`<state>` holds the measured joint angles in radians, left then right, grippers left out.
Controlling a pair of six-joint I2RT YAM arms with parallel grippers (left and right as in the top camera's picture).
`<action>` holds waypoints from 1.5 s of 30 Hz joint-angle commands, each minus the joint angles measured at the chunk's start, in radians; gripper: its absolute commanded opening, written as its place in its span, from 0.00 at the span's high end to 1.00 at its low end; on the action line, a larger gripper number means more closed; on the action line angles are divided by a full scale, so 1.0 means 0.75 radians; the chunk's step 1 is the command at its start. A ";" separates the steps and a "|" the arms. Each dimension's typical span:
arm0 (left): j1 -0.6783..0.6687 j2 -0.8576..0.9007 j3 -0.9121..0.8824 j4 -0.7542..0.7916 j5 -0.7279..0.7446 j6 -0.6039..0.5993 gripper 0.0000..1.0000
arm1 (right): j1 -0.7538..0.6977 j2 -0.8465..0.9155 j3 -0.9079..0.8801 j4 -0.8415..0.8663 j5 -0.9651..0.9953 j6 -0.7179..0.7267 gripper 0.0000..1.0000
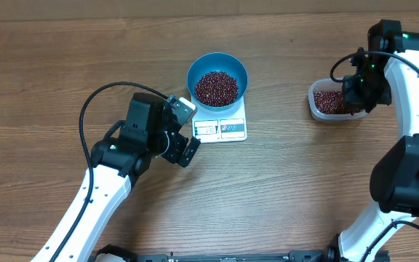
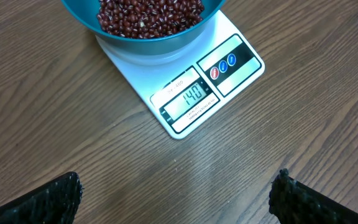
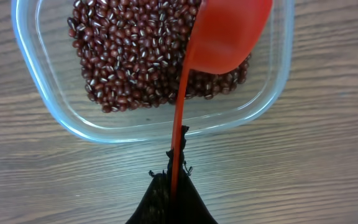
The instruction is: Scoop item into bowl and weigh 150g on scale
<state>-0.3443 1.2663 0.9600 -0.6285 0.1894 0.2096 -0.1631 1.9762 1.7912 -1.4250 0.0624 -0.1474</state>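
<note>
Our white-and-black left arm [image 1: 86,196] stretches diagonally forward, and its black two-finger left gripper [image 1: 187,131] is spread wide with the fingertips far apart. Our right arm [image 1: 413,102] folds at the elbow. The right gripper [image 3: 171,186] points downward, pinched tight on the thin handle of a red plastic scoop [image 3: 229,31].

red scoop [image 3: 227,36] over beans [image 3: 132,59], clear tub [image 3: 98,129]

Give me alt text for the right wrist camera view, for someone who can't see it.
A red scoop, its thin handle gripped by the shut right pincer at the bottom edge, is held over the right side of a clear plastic tub of small red-brown beans. The tub sits on a wooden table.
</note>
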 commanded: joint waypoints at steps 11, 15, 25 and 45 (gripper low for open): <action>0.005 0.007 -0.003 0.002 -0.008 -0.015 0.01 | 0.002 0.170 -0.006 -0.038 -0.100 -0.216 0.96; 0.005 0.007 -0.003 0.002 -0.008 -0.015 0.01 | 0.005 0.171 -0.006 -0.037 -0.171 -0.235 0.96; 0.005 0.007 -0.003 0.001 -0.008 -0.015 0.01 | 0.007 0.171 -0.006 -0.028 -0.400 -0.344 0.96; 0.005 0.007 -0.003 0.002 -0.008 -0.015 0.00 | -0.105 0.170 -0.006 -0.032 -0.870 -0.382 0.96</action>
<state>-0.3443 1.2663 0.9600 -0.6285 0.1894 0.2096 -0.2218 2.1014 1.7870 -1.4670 -0.4500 -0.4191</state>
